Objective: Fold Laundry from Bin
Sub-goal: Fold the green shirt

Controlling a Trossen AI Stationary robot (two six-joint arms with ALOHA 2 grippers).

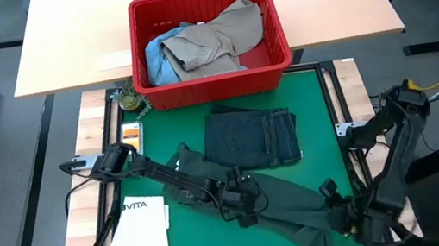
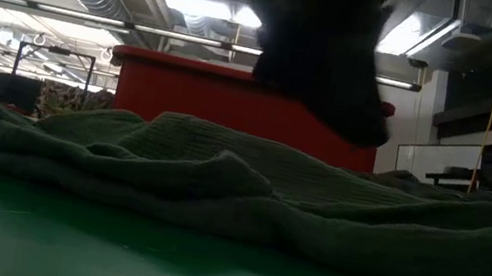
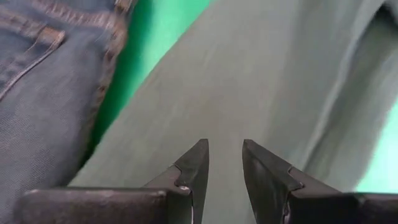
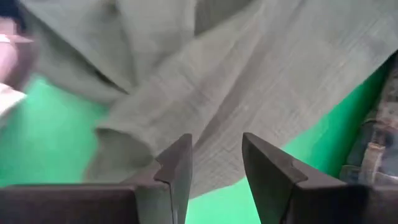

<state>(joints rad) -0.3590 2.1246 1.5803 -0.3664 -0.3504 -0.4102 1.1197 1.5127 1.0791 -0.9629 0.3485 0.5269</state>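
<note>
Laundry [image 1: 216, 40] fills the bin [image 1: 216, 82]; bag [image 1: 143, 224] reads "VITA"; both tools gape narrowly, empty.

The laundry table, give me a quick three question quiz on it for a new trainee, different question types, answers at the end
1. True or false: the folded dark jeans lie on the green mat, outside the red bin.
2. Which garment are both arms working over? A) the khaki one B) the dark green one C) the light blue one
3. Fill in: the white paper bag lies at the mat's ___ edge in the high view.

Key: 1 true. 2 B; the left gripper and right gripper hang over it, jaws apart, gripping nothing. 3 left.
</note>
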